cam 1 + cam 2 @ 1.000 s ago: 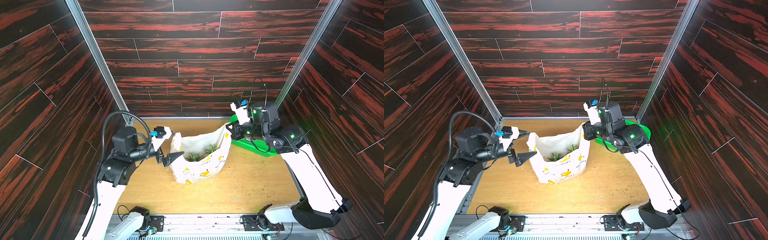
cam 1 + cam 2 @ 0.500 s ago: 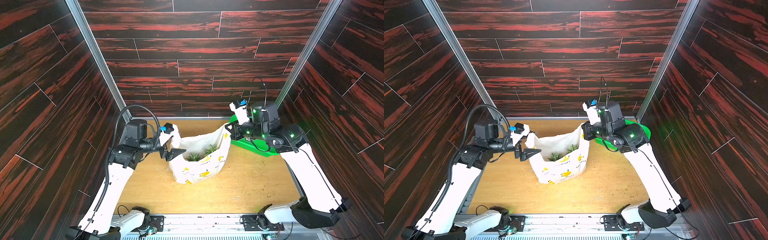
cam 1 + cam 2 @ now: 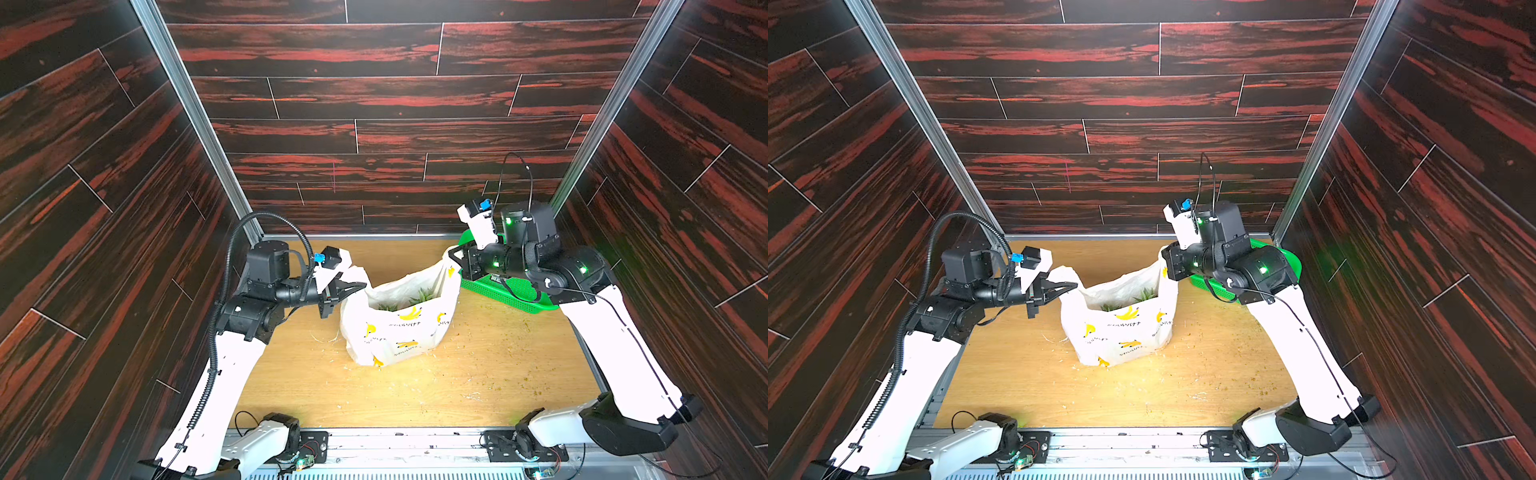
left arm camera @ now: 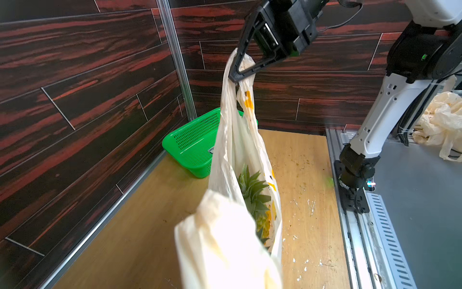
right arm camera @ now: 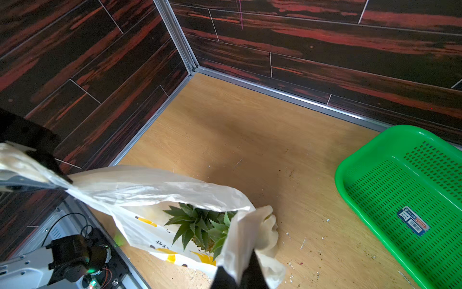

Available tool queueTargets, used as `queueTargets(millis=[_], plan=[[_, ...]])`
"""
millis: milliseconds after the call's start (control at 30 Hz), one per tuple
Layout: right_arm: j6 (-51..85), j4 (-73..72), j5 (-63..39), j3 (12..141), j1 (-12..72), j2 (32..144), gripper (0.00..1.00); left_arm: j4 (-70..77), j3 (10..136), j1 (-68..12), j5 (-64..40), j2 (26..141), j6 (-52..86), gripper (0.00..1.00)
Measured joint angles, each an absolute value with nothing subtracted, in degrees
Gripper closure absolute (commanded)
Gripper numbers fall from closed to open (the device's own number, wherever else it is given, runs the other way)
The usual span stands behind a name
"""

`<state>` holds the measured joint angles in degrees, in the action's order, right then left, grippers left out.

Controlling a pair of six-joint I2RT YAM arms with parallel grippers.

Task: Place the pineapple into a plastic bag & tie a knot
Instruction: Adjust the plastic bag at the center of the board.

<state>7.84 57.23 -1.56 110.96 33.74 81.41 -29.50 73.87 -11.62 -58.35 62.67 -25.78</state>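
Note:
The white plastic bag (image 3: 399,332) (image 3: 1121,328) with yellow bananas stands on the wooden table, stretched open between both arms. The pineapple's green crown (image 3: 422,296) (image 5: 200,225) shows inside it. My left gripper (image 3: 360,286) (image 3: 1073,286) is shut on the bag's left handle loop; in the left wrist view that handle (image 4: 225,237) hides the jaws. My right gripper (image 3: 451,255) (image 4: 235,76) (image 5: 238,270) holds the right handle up, with plastic pinched between its black fingers. No knot is in view.
A green perforated basket (image 3: 511,291) (image 5: 400,200) lies at the back right, under my right arm. Dark wood-patterned walls close in three sides. Small crumbs litter the table (image 3: 478,374). Crumpled pale bags (image 4: 442,120) lie beyond the front rail.
My left gripper has shut on the bag's left handle. The right arm has kept the right handle raised, hardly moving.

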Motion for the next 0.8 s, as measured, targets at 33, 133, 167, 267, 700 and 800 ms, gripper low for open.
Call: queueTargets(millis=[33, 133, 167, 267, 700, 800], plan=[[7.75, 56.9, -1.89, 110.96, 33.69, 81.25, 0.29, -28.71, 73.58, -11.62, -58.08, 62.61, -25.3, 1.0], [7.01, 56.21, -2.59, 110.93, 33.61, 79.99, 0.1, -27.38, 72.44, -11.62, -57.17, 62.35, -24.4, 1.0], [6.61, 55.99, -2.61, 110.78, 33.58, 79.24, 0.08, -27.14, 72.05, -11.62, -56.86, 62.19, -24.23, 1.0], [4.73, 53.74, -2.59, 109.34, 32.77, 75.44, 0.07, -26.92, 71.05, -11.62, -56.18, 61.73, -23.83, 1.0], [-16.73, 29.43, -20.86, 71.42, 18.85, 51.68, 0.02, -26.04, 70.26, -11.62, -55.02, 60.97, -23.53, 1.0], [-20.93, 30.24, -28.42, 75.18, 14.24, 57.91, 0.01, -26.04, 70.26, -11.62, -54.94, 60.97, -23.62, 1.0]])
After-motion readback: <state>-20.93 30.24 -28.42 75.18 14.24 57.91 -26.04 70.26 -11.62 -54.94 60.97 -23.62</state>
